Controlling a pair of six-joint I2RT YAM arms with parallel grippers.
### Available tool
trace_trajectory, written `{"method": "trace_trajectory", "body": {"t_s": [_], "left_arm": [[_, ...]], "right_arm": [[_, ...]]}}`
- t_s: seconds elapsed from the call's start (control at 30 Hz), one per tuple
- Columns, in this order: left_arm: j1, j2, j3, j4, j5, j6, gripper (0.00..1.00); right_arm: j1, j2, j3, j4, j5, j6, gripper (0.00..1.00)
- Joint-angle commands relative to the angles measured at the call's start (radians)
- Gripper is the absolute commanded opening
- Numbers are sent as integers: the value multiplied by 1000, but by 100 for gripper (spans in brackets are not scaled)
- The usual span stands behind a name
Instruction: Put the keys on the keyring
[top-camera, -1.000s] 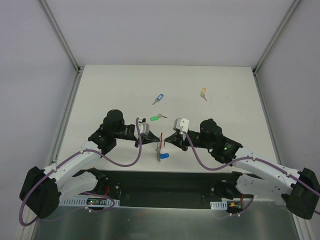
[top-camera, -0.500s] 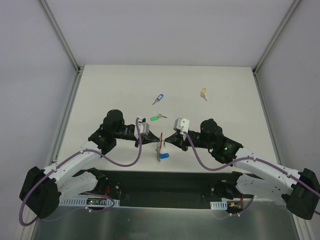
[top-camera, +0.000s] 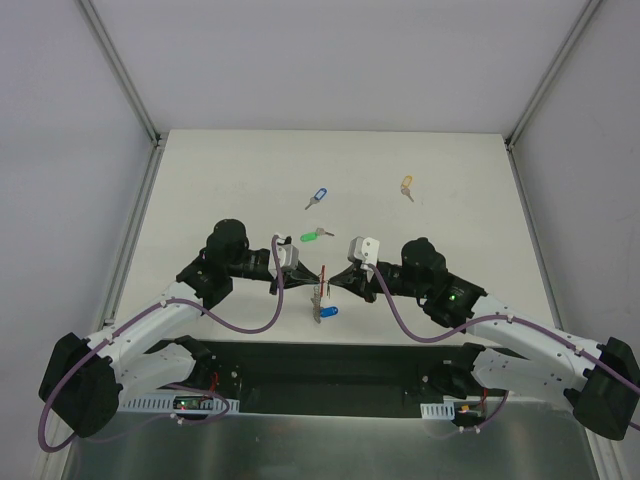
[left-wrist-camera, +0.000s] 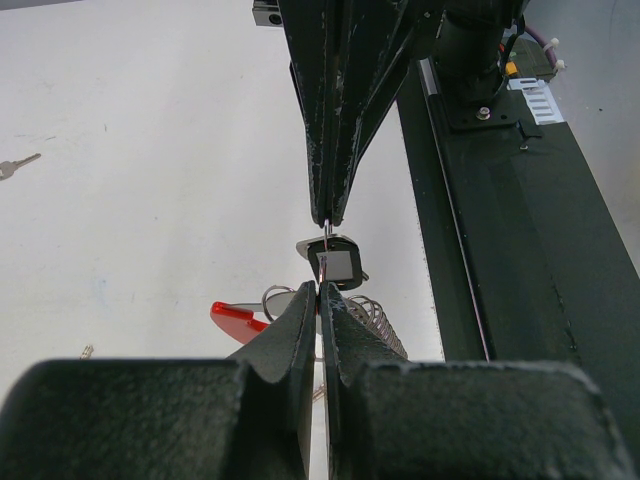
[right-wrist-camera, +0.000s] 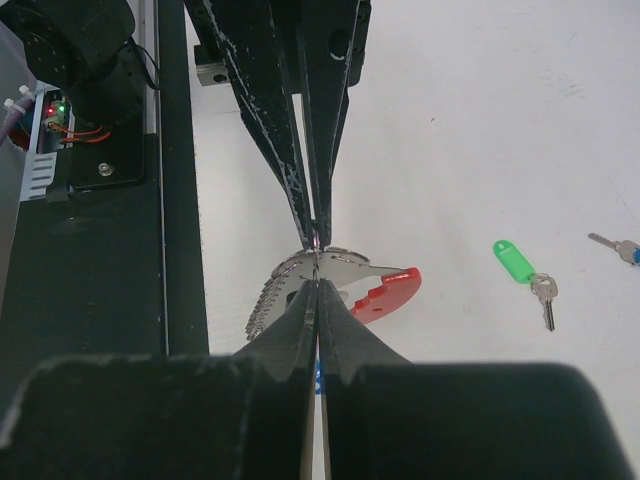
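Observation:
The keyring (top-camera: 322, 284) is held up between my two grippers above the near middle of the table. Its red half (right-wrist-camera: 385, 292) and grey ribbed half (right-wrist-camera: 268, 302) show in the right wrist view. My left gripper (top-camera: 305, 281) is shut on its thin edge from the left, and my right gripper (top-camera: 336, 281) is shut on it from the right, fingertips almost touching. A black-tagged key (left-wrist-camera: 338, 264) and a blue-tagged key (top-camera: 328, 311) hang at the ring. Loose on the table lie keys with a green tag (top-camera: 311, 237), a blue tag (top-camera: 318, 195) and a yellow tag (top-camera: 406, 184).
The black base rail (top-camera: 330, 365) runs along the table's near edge on the near side of the grippers. White walls and metal frame posts (top-camera: 150, 130) close in the table on three sides.

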Motion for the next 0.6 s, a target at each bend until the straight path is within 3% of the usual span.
{"method": "trace_trajectory", "body": {"t_s": [0.0, 0.57], "left_arm": [[-5, -2, 40, 26, 32, 10, 0], [-5, 2, 42, 26, 41, 7, 0]], "right_arm": [[-3, 4, 11, 52, -28, 12, 1], [-3, 13, 13, 67, -24, 15, 1]]}}
